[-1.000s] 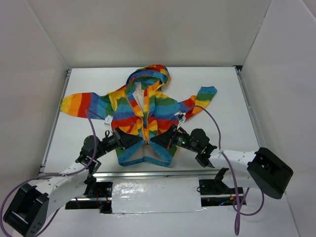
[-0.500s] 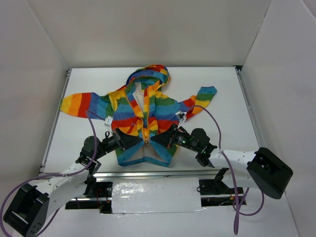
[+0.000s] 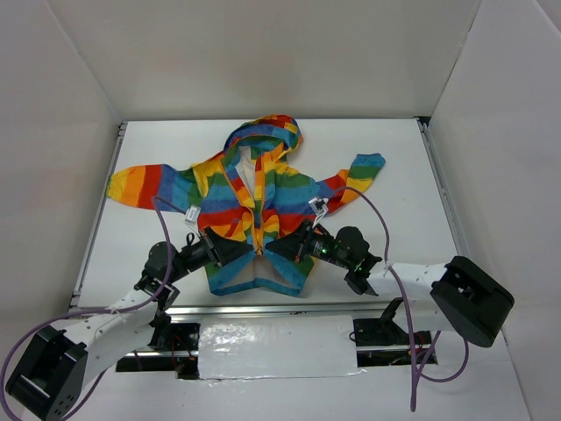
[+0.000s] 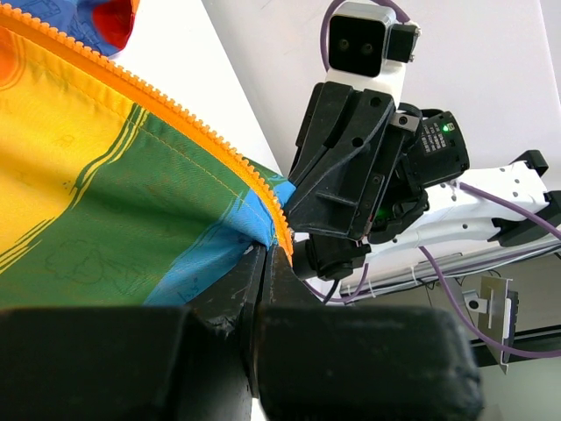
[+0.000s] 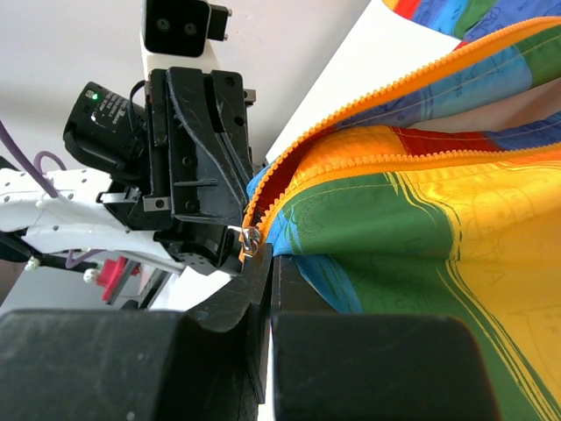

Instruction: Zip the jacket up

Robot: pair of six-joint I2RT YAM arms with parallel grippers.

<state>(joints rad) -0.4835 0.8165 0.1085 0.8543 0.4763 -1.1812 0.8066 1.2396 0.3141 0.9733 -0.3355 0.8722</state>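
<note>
Both pincers were clamped down tight on the bottom front of the jacket point(image 3: 282, 189), one on each side of the opening. The left pincer point(image 3: 248, 253) had its black fingers pressed together on the blue corner of the hem, right where the orange zipper point(image 4: 202, 140) tape ended. The right pincer point(image 3: 273, 249) was closed the same way on the other panel, with the little metal slider point(image 5: 250, 239) sitting just above its fingertips. The two tips were nearly touching each other at the zipper's base.

From the wrist cams the fabric looked thin and soft, slightly shiny, with faint printed outlines on the stripes, and the zipper teeth were chunky orange plastic. The jacket lay flat on its back in the middle of the white counter point(image 3: 403, 193), hood point(image 3: 266, 133) pointing away from the arms, sleeves spread out to both sides. The front looked joined low down and gaped open in a V toward the collar, showing pale lining. The blue hem point(image 3: 259, 282) was rumpled and curled up a bit between the pincers.

Plain white walls point(image 3: 263, 53) boxed in the counter on three sides, and purple cables point(image 3: 162, 230) looped off each arm.
</note>
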